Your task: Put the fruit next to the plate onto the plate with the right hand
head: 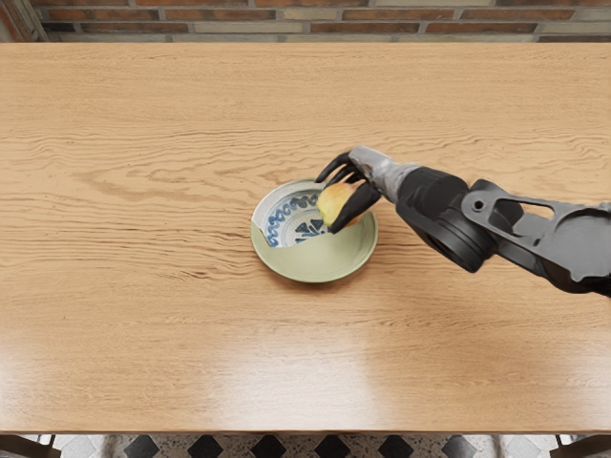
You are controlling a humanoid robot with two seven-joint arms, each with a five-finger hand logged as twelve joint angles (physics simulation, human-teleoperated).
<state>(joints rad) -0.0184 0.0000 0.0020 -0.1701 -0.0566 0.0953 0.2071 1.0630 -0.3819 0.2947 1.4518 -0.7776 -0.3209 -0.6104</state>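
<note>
Plate, green rim and blue pattern, noted first. Yellow fruit sat above its 2 o'clock rim, grasped by the right hand. We judged this the placing step. Next: lower toward plate centre, then release.

Wooden table; green-rimmed plate directly on it, near centre.

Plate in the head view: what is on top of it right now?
The right hand grips a yellow fruit over the plate's right side. The plate's blue-patterned centre shows beside it. Fingers hide the fruit's underside, so contact with the plate cannot be seen.
</note>
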